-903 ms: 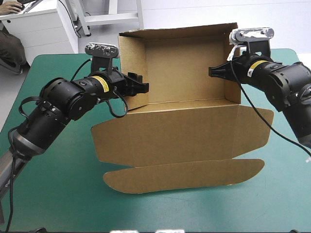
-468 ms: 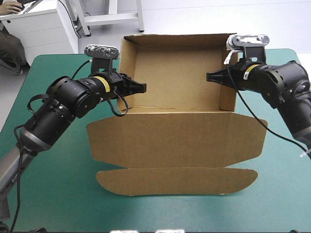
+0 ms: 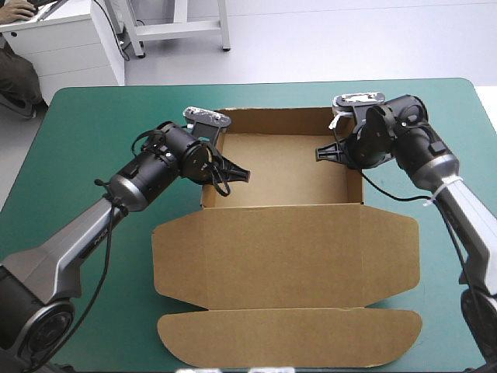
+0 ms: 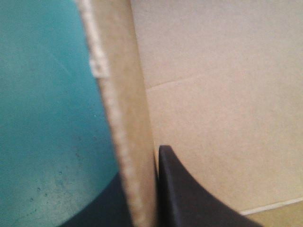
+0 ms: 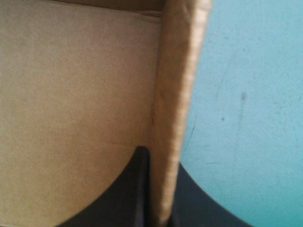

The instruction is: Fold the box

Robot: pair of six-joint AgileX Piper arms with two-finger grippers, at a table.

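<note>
Box (image 3: 283, 241), brown board, half made: open tray with four walls up, lid flat, all held above the teal-green table (image 3: 93, 124), being lowered.

High view: box is held over mid-table. Tray (image 3: 279, 175) is the 12 o'clock part, its floor bare. Lid runs from the tray's front wall toward 6 o'clock, wider than the tray, with angled ends. A long rounded flap (image 3: 291, 338) ends it near the table's 6 o'clock edge. Left gripper (image 3: 237, 176) is at the tray's 9 o'clock wall, near the front corner. Right gripper (image 3: 322, 153) is at the 3 o'clock wall, about midway along it. Both arms reach inward, tips pointing into the tray.

Left wrist view: raw top edge of the wall (image 4: 123, 118) runs straight between the jaws of the left gripper (image 4: 139, 163). Jaws narrow, pinching the wall. One black finger (image 4: 184, 189) is inside against the tray floor side, the other outside over the table (image 4: 47, 118).

Right wrist view: same picture mirrored. Wall edge (image 5: 177, 94) stands between the jaws of the right gripper (image 5: 161, 161). Jaws narrow, clamped on the board. One finger (image 5: 123, 189) is inside the tray, the other outside over the table (image 5: 251, 94). Wall upright, tray floor flat beside it.
</note>
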